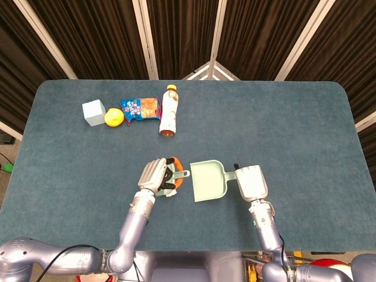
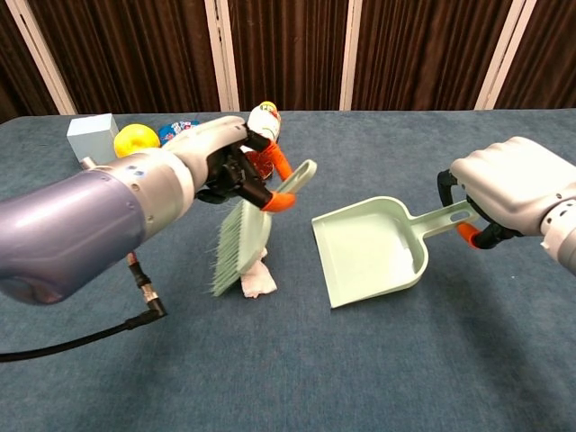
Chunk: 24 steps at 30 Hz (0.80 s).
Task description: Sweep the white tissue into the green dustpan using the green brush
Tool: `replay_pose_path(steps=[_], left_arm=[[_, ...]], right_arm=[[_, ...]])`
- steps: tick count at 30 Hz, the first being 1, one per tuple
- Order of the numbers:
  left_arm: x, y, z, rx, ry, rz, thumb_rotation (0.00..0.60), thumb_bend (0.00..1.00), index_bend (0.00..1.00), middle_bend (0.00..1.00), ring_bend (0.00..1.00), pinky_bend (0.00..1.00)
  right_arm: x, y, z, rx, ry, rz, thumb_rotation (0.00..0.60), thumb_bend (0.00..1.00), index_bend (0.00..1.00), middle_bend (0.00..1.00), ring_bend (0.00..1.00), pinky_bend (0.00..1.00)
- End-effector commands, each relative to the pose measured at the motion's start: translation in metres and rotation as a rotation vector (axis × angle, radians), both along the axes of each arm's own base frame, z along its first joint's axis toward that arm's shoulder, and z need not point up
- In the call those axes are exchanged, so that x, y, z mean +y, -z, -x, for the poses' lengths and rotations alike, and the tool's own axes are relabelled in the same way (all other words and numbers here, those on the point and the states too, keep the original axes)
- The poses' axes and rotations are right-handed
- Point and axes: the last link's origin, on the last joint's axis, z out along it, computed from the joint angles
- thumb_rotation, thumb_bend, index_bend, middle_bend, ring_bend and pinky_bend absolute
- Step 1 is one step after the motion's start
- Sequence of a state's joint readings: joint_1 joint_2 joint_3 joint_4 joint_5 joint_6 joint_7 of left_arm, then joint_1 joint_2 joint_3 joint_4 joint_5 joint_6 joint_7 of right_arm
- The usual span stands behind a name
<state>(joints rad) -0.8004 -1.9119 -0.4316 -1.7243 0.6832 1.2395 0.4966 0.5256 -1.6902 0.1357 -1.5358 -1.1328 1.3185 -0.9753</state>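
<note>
My left hand (image 2: 220, 162) has its fingers (image 2: 241, 173) clamped on the handle of the brush (image 2: 245, 236), whose bristles hang tilted down against the tissue (image 2: 258, 282). The tissue lies on the surface (image 2: 360, 378) just left of the dustpan (image 2: 371, 251), near its open edge but not yet inside. My right hand (image 2: 513, 193) has its fingers wrapped around the dustpan's handle, to the pan's right. The risk I see is the brush riding over the soft tissue, since only part of the wad peeks out beneath the bristles; a stroke too high would leave it behind. I also judge the pan's front lip could sit slightly off the surface, letting the tissue slip underneath, or the push could shove the pan away if my right grip yields.
</note>
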Motion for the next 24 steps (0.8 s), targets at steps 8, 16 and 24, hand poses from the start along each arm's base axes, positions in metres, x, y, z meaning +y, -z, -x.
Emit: replay_pose_path(steps=[8,16,24], left_arm=[[0.005,0.005,-0.043,-0.142,0.062,-0.033,0.6,0.59,0.79,1.0,1.0,1.0],[0.007,-0.012,-0.06,-0.282,0.13,-0.087,0.6,0.56,0.79,1.0,1.0,1.0],[0.015,-0.041,-0.042,-0.356,0.144,-0.121,0.6,0.56,0.79,1.0,1.0,1.0]], right_arm=[[0.002,0.003,0.0,-0.012,0.007,-0.01,0.6,0.51,0.67,0.85,0.84,0.86],[0.001,-0.001,0.002,-0.015,0.016,-0.004,0.6,0.51,0.68,0.85,0.84,0.86],[0.004,0.001,0.005,-0.011,0.018,-0.012,0.6,0.51,0.68,0.85,0.84,0.86]])
